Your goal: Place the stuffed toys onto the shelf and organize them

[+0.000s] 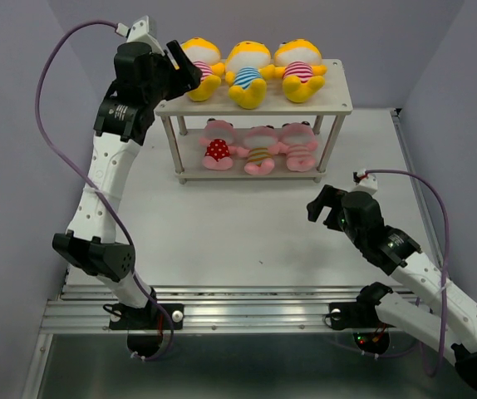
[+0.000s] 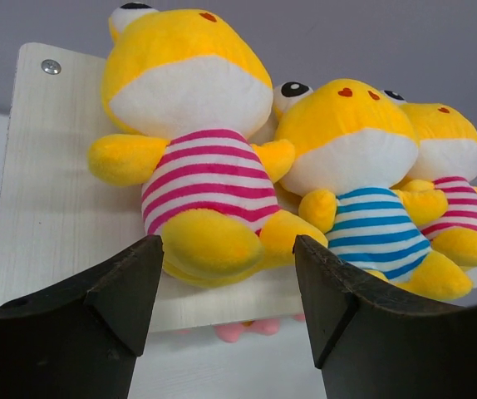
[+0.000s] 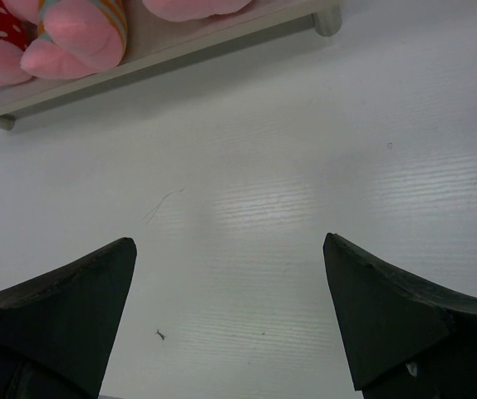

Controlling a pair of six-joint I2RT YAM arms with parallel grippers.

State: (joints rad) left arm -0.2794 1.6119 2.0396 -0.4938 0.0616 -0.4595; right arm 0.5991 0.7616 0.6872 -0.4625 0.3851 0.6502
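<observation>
Black and spread wide, the right gripper (image 1: 325,202) hangs low over the white table (image 1: 247,249) on the near right side. Its fingers (image 3: 64,316) hold nothing, with only bare tabletop between them. It faces the shelf (image 1: 338,106), which stands well apart from it toward the far side. The shelf's long axis runs left to right across the table, and its two pale wood boards are stacked on thin metal legs. On the lower board three pink toys lie side by side along that axis, each with its head toward the back and its feet toward the arms: the red-dotted pink toy (image 1: 216,150) on the left, the brown-striped pink toy (image 1: 260,155) in the middle, the pink-striped pink toy (image 1: 300,150) on the right. The right wrist view catches their feet at the board's front edge, far ahead of the fingertips. On the upper board three yellow toys form a like row, heads to the far wall and feet pointing at the near edge: the left pink-striped yellow toy (image 1: 202,68), the blue-striped yellow toy (image 1: 248,75), the right pink-striped yellow toy (image 1: 302,70). The left gripper (image 1: 185,73) is raised at the left end of this upper board, just beside the left pink-striped yellow toy. It is open wide and its fingers (image 2: 130,283) grip nothing. The toy's feet lie just beyond the tips, in line with the gap.
</observation>
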